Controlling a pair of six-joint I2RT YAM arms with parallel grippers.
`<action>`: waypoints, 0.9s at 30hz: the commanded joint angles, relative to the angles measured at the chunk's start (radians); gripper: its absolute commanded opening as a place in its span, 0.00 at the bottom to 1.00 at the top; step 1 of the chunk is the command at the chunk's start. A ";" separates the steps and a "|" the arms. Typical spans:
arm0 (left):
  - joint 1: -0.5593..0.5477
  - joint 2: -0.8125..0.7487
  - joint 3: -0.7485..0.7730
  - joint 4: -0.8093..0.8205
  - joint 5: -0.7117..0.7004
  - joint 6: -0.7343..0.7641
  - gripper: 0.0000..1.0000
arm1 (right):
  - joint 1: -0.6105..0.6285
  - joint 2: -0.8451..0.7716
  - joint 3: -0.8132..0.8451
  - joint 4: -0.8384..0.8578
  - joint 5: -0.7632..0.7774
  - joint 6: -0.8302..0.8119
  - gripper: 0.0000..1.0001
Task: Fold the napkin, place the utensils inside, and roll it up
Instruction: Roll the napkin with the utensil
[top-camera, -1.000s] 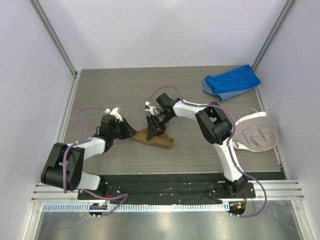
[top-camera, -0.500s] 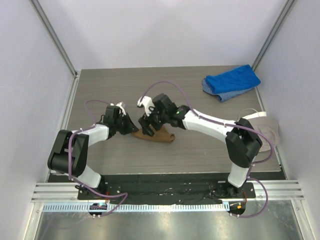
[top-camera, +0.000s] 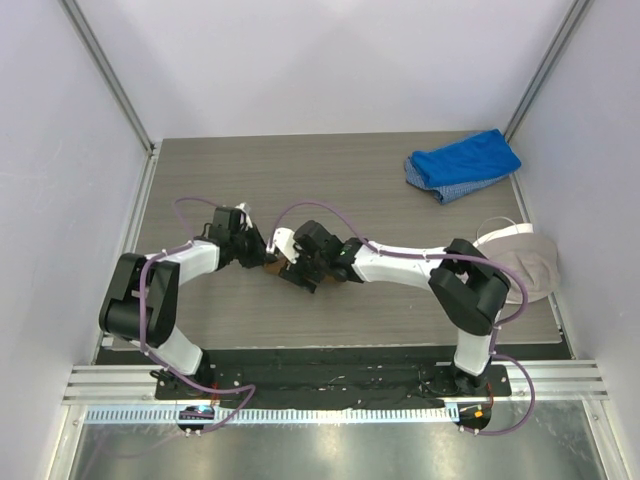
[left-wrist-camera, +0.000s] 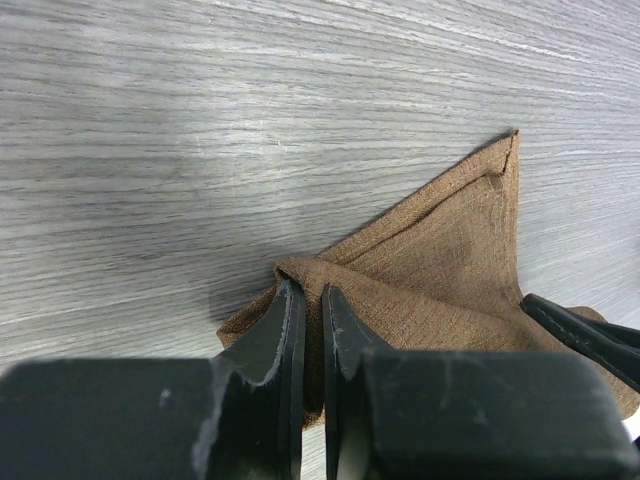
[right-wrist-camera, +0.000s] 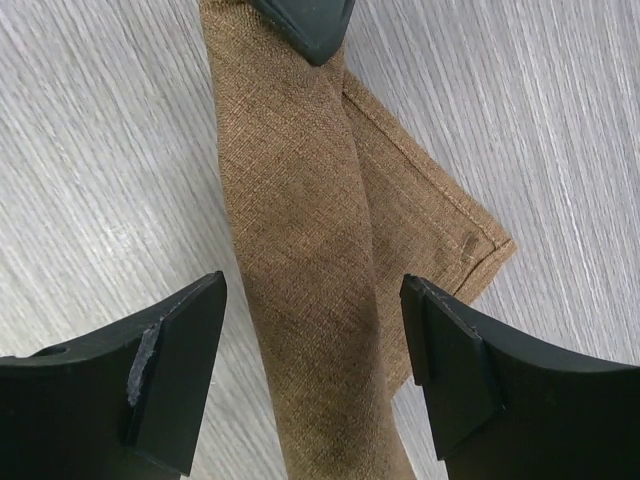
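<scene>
**Two grippers meet over a rolled napkin**

Near the middle of my table (top-camera: 330, 180), the left gripper (left-wrist-camera: 305, 292) pinches a fold at the edge of the tan-brown napkin (left-wrist-camera: 440, 250), its fingers almost together on the cloth. My right gripper (right-wrist-camera: 312, 295) hovers wide open astride the napkin. The napkin lies as a long roll on the wood-grain top, a hemmed corner poking out beside it. Off to the right sits a beige-and-white cap-like item (top-camera: 525, 265). At the far right corner lies a blue cloth (top-camera: 462, 165).
</scene>
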 joint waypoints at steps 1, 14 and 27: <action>-0.005 0.027 0.019 -0.055 0.005 -0.001 0.03 | 0.009 0.024 0.024 0.032 0.021 -0.030 0.77; -0.005 -0.046 0.017 -0.038 -0.040 -0.024 0.45 | -0.068 0.079 0.031 -0.029 -0.276 0.105 0.27; -0.005 -0.293 -0.159 0.086 -0.130 -0.016 0.70 | -0.234 0.212 0.085 -0.103 -0.758 0.289 0.24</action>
